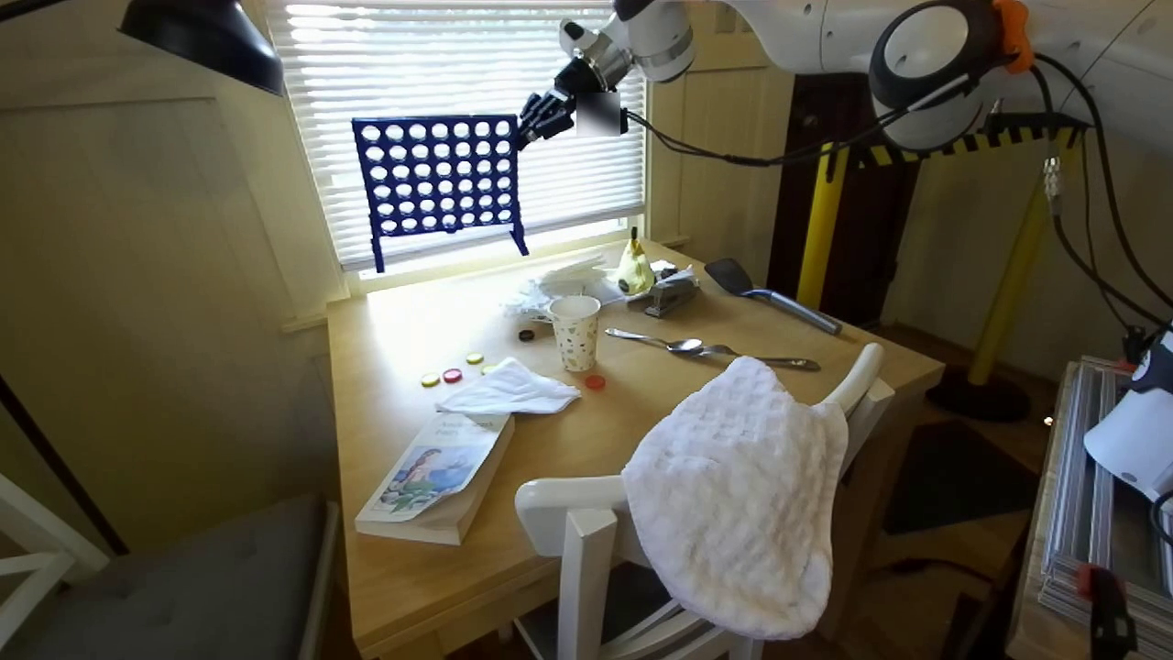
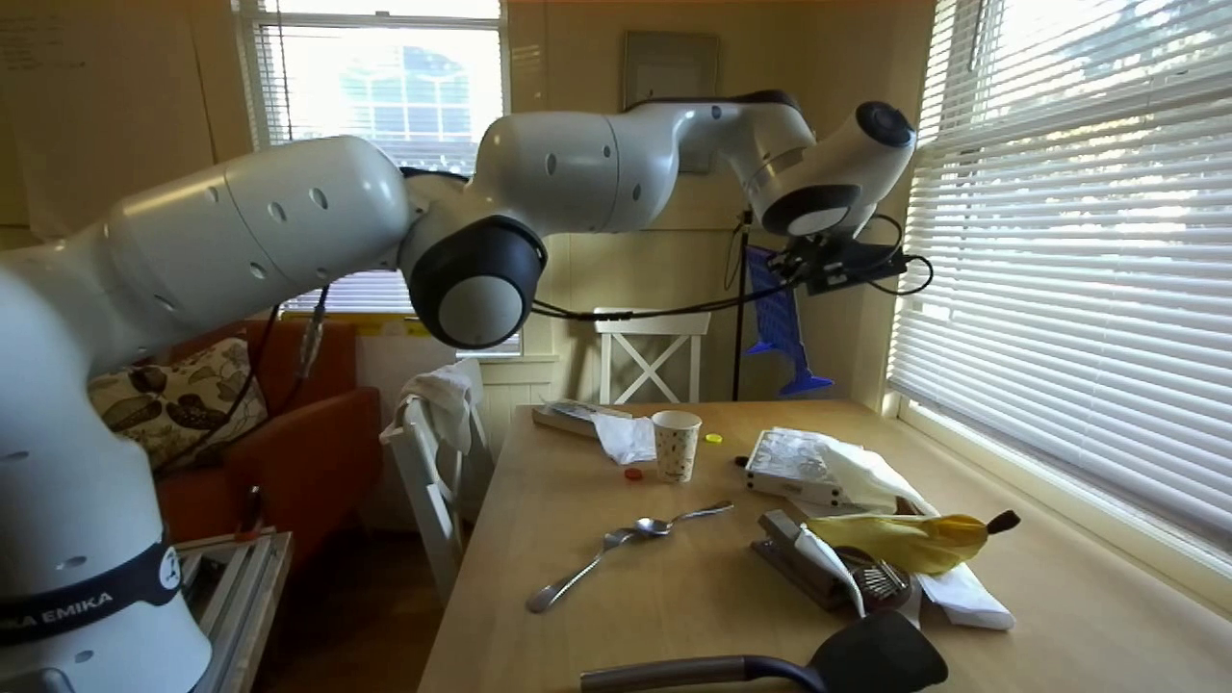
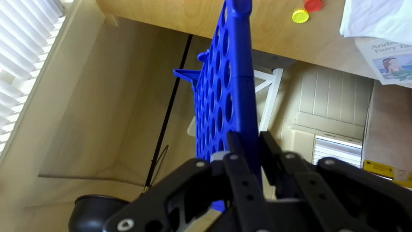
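In an exterior view, a black lamp shade shows at upper left. A blue grid hangs in the air left of top centre, clear of the counter, the claw clenched on its right edge. A paper cup stands mid-frame; a spatula lies on the counter, right of centre.

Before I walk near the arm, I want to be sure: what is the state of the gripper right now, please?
Gripper: closed, holding the blue Connect Four grid by one side edge.
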